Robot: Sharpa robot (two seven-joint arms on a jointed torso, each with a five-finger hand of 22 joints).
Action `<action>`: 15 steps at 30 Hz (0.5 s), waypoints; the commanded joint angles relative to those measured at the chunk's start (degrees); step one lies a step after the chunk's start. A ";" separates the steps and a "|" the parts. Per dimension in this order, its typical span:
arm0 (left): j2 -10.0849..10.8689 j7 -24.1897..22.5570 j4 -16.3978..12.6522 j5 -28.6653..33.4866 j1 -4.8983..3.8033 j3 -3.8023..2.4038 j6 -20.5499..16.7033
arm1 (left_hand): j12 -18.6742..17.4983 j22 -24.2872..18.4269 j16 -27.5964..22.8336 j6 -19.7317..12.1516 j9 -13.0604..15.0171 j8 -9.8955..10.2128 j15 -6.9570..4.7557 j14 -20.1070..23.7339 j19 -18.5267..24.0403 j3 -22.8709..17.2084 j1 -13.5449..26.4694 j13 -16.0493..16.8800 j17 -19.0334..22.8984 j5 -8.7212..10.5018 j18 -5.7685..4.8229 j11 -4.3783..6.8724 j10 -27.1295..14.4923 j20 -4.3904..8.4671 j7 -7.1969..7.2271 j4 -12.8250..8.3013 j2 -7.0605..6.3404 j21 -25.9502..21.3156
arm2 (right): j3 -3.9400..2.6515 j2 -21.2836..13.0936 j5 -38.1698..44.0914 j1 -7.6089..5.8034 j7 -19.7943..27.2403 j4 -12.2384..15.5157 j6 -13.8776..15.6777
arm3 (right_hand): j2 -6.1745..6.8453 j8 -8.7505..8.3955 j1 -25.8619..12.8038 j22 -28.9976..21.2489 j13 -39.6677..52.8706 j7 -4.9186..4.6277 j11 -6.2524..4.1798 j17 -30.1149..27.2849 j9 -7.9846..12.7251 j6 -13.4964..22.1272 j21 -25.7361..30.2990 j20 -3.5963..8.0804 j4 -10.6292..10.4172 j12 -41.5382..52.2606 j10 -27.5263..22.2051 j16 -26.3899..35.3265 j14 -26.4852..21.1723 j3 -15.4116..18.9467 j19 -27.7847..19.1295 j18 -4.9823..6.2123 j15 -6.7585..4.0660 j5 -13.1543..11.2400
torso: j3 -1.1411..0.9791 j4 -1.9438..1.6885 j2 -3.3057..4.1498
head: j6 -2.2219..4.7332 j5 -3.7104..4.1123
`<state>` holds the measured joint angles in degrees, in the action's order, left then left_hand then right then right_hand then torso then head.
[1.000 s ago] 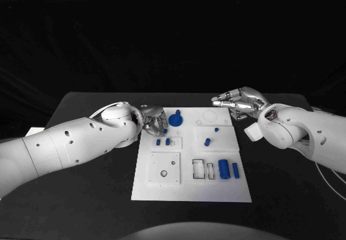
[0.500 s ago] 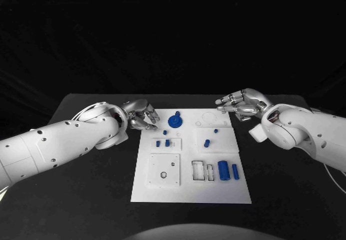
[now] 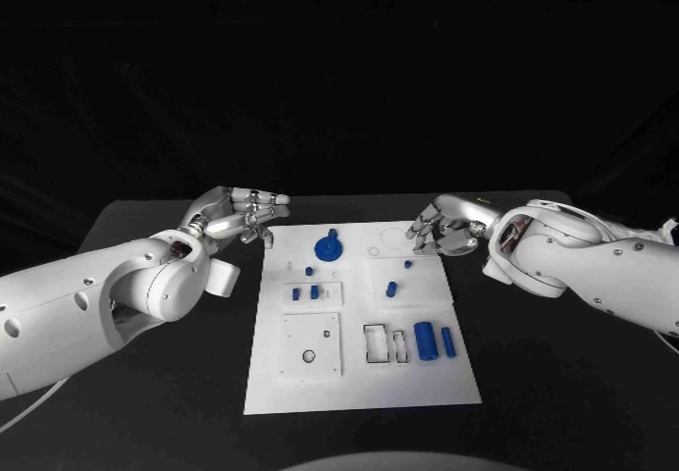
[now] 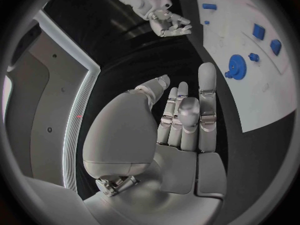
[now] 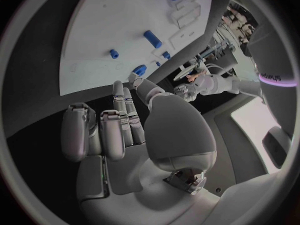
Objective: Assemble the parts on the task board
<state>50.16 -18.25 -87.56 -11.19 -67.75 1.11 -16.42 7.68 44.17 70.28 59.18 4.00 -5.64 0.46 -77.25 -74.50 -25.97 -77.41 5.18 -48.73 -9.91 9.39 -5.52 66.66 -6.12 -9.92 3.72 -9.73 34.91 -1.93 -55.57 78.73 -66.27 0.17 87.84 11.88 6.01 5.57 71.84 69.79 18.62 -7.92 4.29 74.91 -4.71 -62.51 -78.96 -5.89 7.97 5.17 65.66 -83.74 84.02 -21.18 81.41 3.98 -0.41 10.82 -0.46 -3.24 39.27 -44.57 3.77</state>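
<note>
two silver hands over a black counter (image 3: 170,392), one at each far corner of the white task board (image 3: 361,378), which lies lengthwise in the middle of the counter.

left hand (image 3: 240,213): just off the board's far left corner, above bare counter, fingers spread and slightly bent, nothing in it. the left wrist view shows the same hand (image 4: 181,120) with fingers extended side by side and an empty palm, the board beside it and apart from it.

right hand (image 3: 442,228): at the board's far right corner, fingertips pointing down over the board's edge, fingers loosely apart and bent, nothing held. whether the tips touch the board cannot be told. in the right wrist view the hand (image 5: 119,125) is empty, the board ahead of its fingertips.

parts on the board, all apart from both hands:
- blue gear (image 3: 329,246), far end, between the two hands, nearer the left hand.
- small blue peg (image 3: 309,270), just nearer than the gear.
- two short blue pieces (image 3: 304,292) in the left raised panel.
- two small blue pegs (image 3: 392,287) on the right raised panel, nearest to the right hand.
- large blue cylinder (image 3: 425,340) and slim blue bar (image 3: 447,340), side by side at mid-board right, next to two empty rectangular slots (image 3: 385,344).
- square plate (image 3: 313,344) with an oval hole, mid-board left.
</note>
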 commanded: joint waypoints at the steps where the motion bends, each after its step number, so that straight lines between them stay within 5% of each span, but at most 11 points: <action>1: 0.51 -5.73 -1.31 15.34 0.09 0.05 -0.38 | 0.38 -0.34 -0.38 0.30 -0.07 -0.39 0.10 0.48 0.44 0.49 0.59 0.08 0.28 0.08 1.06 -0.02 0.32 -0.02 0.11 0.02 -0.03 -0.48 | -0.03 0.03 20.30 -0.08 -7.95 1.09 -5.31 | 1.20 -0.64 -0.36 -2.41 -1.05 0.50 0.08 5.86 0.04 0.02 1.57 0.02 -0.76 -0.73 -1.01 1.71 3.77 0.43 -1.12 0.97 0.26 -0.86 | 0.05 -0.06 -0.06 | 0.27 0.74; 7: 1.13 -6.25 -2.44 16.45 0.19 0.10 -0.06 | 0.46 -0.51 -0.53 0.29 -0.08 -0.39 0.09 0.61 0.50 0.58 0.61 0.09 0.57 0.09 1.08 -0.01 0.30 -0.02 0.11 0.01 -0.04 -0.69 | -0.04 0.32 26.19 -0.09 -9.32 2.17 -5.61 | 2.43 -1.37 -0.49 -4.71 -2.36 0.90 -0.15 4.33 0.14 0.11 3.20 0.23 -1.52 -0.61 -0.40 3.06 3.45 1.12 -1.86 1.40 -0.02 -1.10 | -0.03 0.07 0.03 | 0.44 0.57; 15: 1.30 -6.33 -2.97 16.71 0.22 0.11 0.17 | 0.63 -0.67 -0.78 0.20 -0.10 -0.36 0.10 0.87 0.60 0.81 0.58 0.12 1.06 0.07 1.08 -0.03 0.12 -0.01 0.10 -0.08 -0.07 -0.91 | 0.02 1.69 27.61 0.21 -8.82 2.18 -5.57 | 1.83 -1.29 0.74 -2.97 -3.50 0.71 -0.43 5.12 -0.06 -1.17 2.29 0.57 -2.03 -0.11 1.34 2.22 3.88 0.15 -0.64 0.97 -0.36 -0.70 | -0.02 0.00 0.03 | 0.45 0.53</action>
<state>51.45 -23.03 -90.29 3.67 -67.53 1.25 -16.62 7.98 43.56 69.84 59.18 3.95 -5.64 0.61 -76.70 -74.30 -25.51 -77.41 5.23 -47.72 -9.91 9.37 -5.52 66.65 -6.32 -9.92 3.56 -9.73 34.29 -1.92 -54.05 102.64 -66.16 -7.65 90.01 7.58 7.83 4.40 72.12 66.75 15.18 -7.26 3.81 74.90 -4.73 -63.36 -76.30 -5.36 5.90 4.95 66.57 -81.23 84.02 -20.72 80.36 4.86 -0.41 9.97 -0.45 -3.22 39.29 -44.12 4.30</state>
